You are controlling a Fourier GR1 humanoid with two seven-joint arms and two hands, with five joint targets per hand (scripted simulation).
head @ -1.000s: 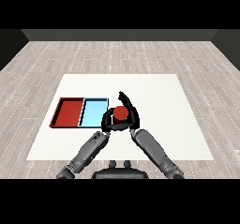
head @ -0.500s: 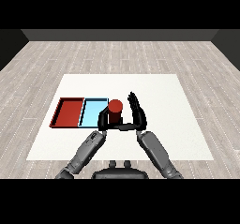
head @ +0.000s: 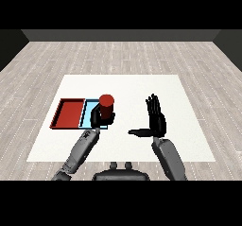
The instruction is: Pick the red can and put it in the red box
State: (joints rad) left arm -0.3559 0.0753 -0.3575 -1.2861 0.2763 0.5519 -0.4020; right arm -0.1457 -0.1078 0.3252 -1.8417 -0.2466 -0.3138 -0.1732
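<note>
The left hand (head: 97, 117) is curled round the red can (head: 107, 107), holding it upright over the right end of the light blue tray (head: 88, 113). The red tray (head: 69, 114) lies touching that tray's left side, toward the white table's (head: 189, 107) left edge. The right hand (head: 155, 121) stands apart near the table's middle, fingers straight and spread, thumb pointing left.

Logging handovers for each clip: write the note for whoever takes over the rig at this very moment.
Left hand: curled round the red can, holding it upright at the light blue tray's right end.
Right hand: open, fingers straight, thumb out, holding nothing, off to the right of the can.
Red tray: left of the blue one, nothing in it.
Done: can grasped.
Left: carry it left over the blue tray and set it in the red tray.
</note>
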